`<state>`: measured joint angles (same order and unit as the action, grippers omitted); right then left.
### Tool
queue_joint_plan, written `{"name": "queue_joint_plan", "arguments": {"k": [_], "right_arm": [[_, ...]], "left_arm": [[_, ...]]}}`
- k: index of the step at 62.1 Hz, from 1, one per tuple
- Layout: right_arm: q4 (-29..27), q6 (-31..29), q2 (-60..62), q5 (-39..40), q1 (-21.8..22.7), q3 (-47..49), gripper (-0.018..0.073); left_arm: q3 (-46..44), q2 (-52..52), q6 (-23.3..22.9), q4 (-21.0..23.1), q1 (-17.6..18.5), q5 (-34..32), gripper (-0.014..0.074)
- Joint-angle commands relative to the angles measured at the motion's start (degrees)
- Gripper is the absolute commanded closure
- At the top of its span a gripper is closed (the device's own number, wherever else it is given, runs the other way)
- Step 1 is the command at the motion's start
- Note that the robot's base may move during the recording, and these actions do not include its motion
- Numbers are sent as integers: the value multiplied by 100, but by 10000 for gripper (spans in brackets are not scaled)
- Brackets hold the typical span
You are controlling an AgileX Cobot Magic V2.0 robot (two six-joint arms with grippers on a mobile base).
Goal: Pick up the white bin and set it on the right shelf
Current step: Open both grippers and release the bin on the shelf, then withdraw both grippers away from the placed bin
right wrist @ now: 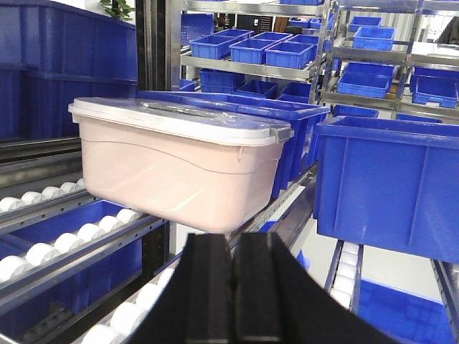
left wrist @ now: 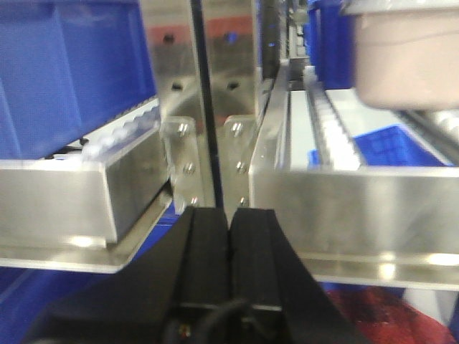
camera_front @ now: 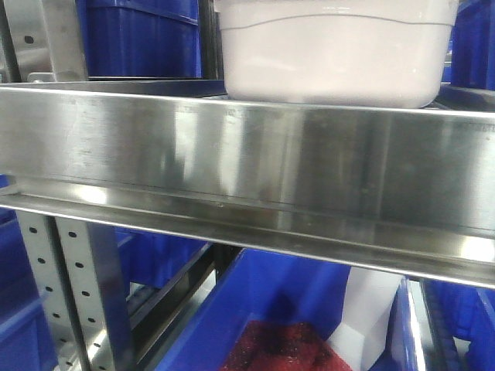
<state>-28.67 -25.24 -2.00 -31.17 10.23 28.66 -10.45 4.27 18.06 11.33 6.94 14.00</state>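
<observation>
The white bin sits on the right shelf; both arms' jaws closed, empty.

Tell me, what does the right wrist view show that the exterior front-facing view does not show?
Only the right wrist view shows the white bin's lid, the white rollers, the distant racks of blue bins and the shut right gripper. Only the front view shows the right shelf's broad front rail and a red mass below. Both show the white bin.
</observation>
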Motion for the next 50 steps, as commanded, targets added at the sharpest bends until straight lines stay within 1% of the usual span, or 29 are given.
{"name": "queue_joint_plan", "arguments": {"k": [1,6,10,12,20,50], "right_arm": [[-91,2,-79,496,10,130,482],[-91,2,-79,496,10,130,482],[-91,2,-79,496,10,130,482],[-91,2,-79,496,10,130,482],[-91,2,-79,490,10,130,482],[-91,2,-79,495,10,130,482]], "left_arm": [[396,-178,-68,70,-177,-1130,713],[955,-367,-68,70,-330,-1654,713],[1311,-522,-68,70,-355,-2104,713],[1265,-589,-68,55,-355,-1693,713],[1266,-554,-68,43,-355,-1830,713],[1266,-554,-68,43,-355,-1818,713]]}}
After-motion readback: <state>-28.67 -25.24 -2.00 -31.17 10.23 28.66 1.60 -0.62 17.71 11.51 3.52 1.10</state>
